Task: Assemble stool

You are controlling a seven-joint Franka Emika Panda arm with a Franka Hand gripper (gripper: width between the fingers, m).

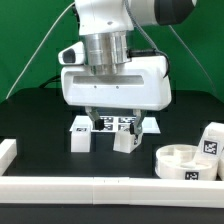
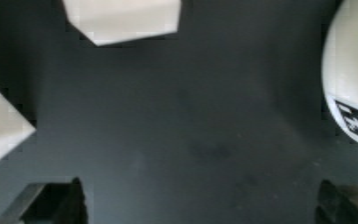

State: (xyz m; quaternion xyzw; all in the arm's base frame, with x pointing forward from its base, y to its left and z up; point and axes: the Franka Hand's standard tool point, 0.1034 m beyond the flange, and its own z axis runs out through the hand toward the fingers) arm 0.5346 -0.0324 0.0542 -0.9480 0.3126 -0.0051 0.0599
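Observation:
My gripper point(image 1: 113, 120) hangs open and empty above the dark table, its fingers wide apart. Two short white stool legs with tags stand below it, one point(image 1: 81, 136) toward the exterior view's left and one point(image 1: 125, 141) just right of centre. The round white dish-like seat point(image 1: 188, 163) lies at the exterior view's lower right, with a third leg point(image 1: 212, 138) behind it. In the wrist view the gripper point(image 2: 202, 205) has bare table between its fingers. A white leg point(image 2: 123, 20) shows ahead, and a curved white tagged part point(image 2: 354, 95) is at the edge.
The marker board point(image 1: 118, 123) lies flat behind the two legs. A long white border rail point(image 1: 90, 186) runs along the front and another point(image 1: 8, 150) stands at the exterior view's left. A green backdrop is behind the table.

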